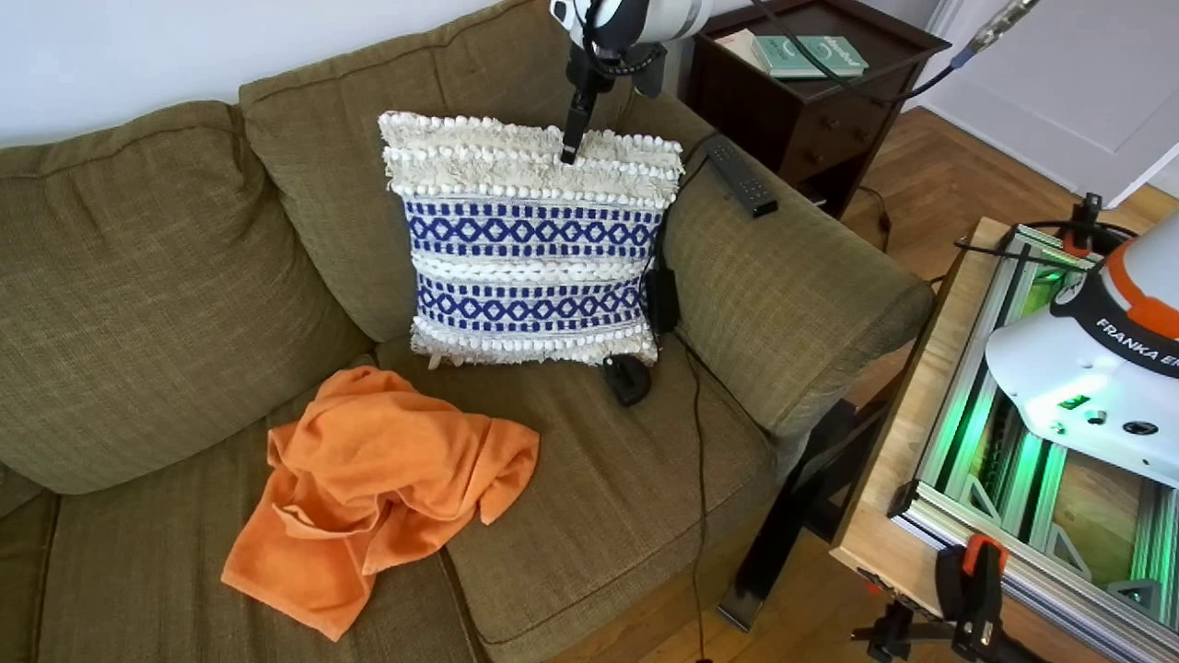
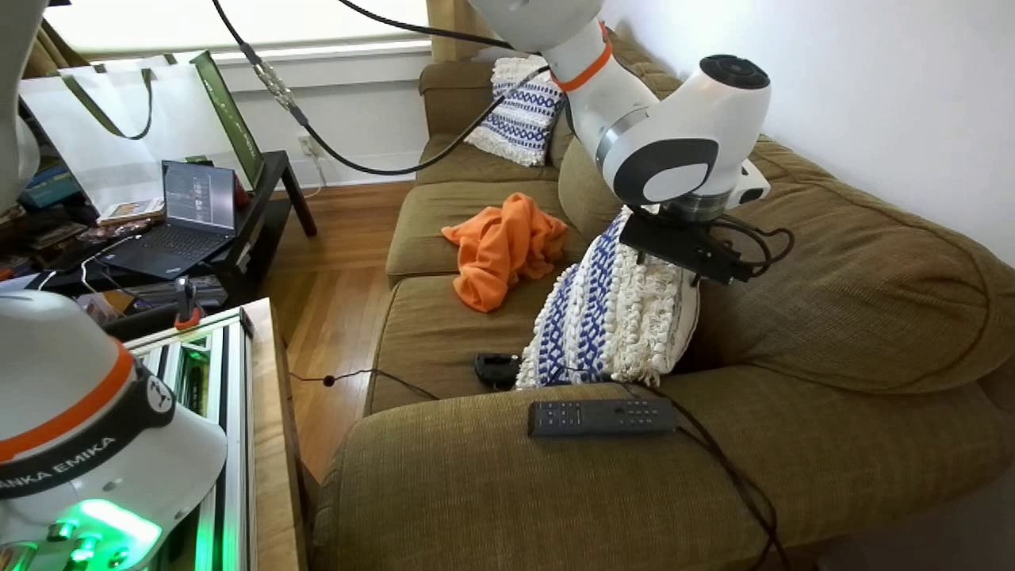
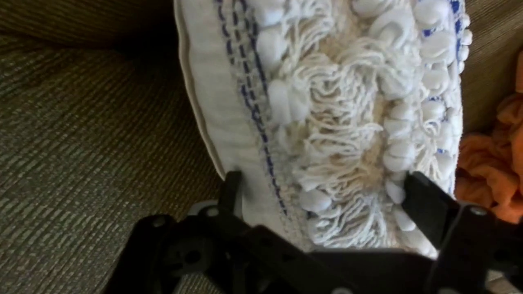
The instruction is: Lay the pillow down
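Claw (image 3: 327, 192): my fingers (image 3: 429, 208) are standing wide apart, straddling the pillow (image 3: 339, 102) at its top, one at the rear side and one at the front; whether they are pressing on it I cannot tell
Top edge: it is filling most of the gap between my fingers, pale piping running along the plain white rear side
Rear room: shadow is lying behind that side, brown sofa fabric (image 3: 81, 171) showing past it
Pillow: it is standing on the seat (image 1: 608, 497), tilting back toward the back cushion (image 1: 322, 193)
Cover: shaggy cream fringe and white tufts are crossing the upper part, two bands of blue diamonds running below with more tufts between them
Side edge: the armrest (image 1: 792, 285) is rising just beside it, a remote (image 1: 740, 177) lying on top; a dark block (image 1: 660, 299) is sitting along the pillow's side
Lower edge: a black object (image 1: 628, 379) is lying by one corner
Front room: the seat is stretching forward to its edge, between the armrest and a crumpled orange cloth (image 1: 396, 460)
Far end: in an exterior view a second pillow (image 2: 523, 111), also white and blue, is leaning there
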`<action>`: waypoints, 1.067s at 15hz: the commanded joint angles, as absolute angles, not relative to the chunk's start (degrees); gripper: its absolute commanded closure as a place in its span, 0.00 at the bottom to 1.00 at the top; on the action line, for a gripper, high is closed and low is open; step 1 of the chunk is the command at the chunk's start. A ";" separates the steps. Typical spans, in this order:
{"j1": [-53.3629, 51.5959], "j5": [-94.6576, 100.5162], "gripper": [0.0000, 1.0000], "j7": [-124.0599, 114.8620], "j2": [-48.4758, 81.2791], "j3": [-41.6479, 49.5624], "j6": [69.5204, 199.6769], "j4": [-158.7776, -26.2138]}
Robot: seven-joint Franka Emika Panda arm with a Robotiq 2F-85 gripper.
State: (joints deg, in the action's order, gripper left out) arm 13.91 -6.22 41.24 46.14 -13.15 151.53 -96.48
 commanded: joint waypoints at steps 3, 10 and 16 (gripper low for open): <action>16.56 -7.46 0.00 45.59 51.49 -16.30 145.80 -90.76; 16.30 -10.53 0.57 47.31 51.46 -17.66 140.29 -89.05; 17.43 -15.41 0.97 52.22 49.24 -20.93 138.92 -90.85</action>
